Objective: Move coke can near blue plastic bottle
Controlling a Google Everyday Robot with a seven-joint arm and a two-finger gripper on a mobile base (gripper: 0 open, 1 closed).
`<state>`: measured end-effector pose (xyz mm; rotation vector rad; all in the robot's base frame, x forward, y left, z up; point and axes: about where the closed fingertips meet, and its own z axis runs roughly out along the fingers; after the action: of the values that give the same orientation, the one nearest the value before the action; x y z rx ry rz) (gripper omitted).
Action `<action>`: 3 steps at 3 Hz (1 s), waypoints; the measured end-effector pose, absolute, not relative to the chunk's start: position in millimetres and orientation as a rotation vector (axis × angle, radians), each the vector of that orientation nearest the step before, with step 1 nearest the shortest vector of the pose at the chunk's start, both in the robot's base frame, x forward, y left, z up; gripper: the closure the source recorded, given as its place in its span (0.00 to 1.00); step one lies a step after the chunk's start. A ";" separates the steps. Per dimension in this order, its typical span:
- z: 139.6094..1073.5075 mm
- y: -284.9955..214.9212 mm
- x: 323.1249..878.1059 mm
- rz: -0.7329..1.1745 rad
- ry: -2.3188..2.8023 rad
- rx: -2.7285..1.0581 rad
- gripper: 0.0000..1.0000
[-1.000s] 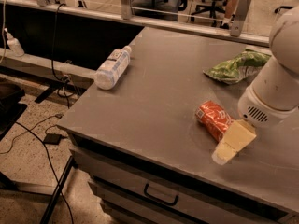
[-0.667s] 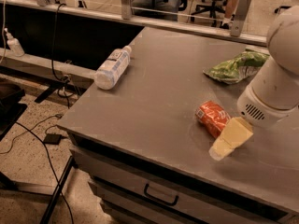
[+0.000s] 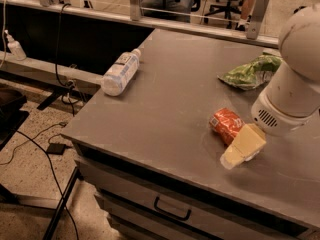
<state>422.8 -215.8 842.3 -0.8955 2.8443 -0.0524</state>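
While the gripper (image 3: 243,146) sits low against the near-right side of the coke can (image 3: 226,125), can't tell the jaw state, only a pale yellow wedge shows. Coke can lies on its side mid-right on the matte grey table (image 3: 165,109), red dented aluminium. Looks like the reach/grasp step; next needs a firm hold on thin round metal, then a carry left to the blue plastic bottle (image 3: 120,72), clear, white-labelled, lying at the left edge, well apart

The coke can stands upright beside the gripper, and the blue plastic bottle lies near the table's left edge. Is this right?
Not quite: in the camera view the coke can lies on its side, not upright. It is beside the gripper, and the blue plastic bottle does lie near the table's left edge.
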 end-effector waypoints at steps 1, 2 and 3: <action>843.7 -215.8 422.4 -0.056 2.839 -0.898 0.24; 844.9 -215.8 421.8 -0.058 2.837 -0.897 0.47; 846.1 -215.7 421.3 -0.061 2.834 -0.897 0.71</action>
<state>421.3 -215.7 846.1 -0.8965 2.8342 -0.0612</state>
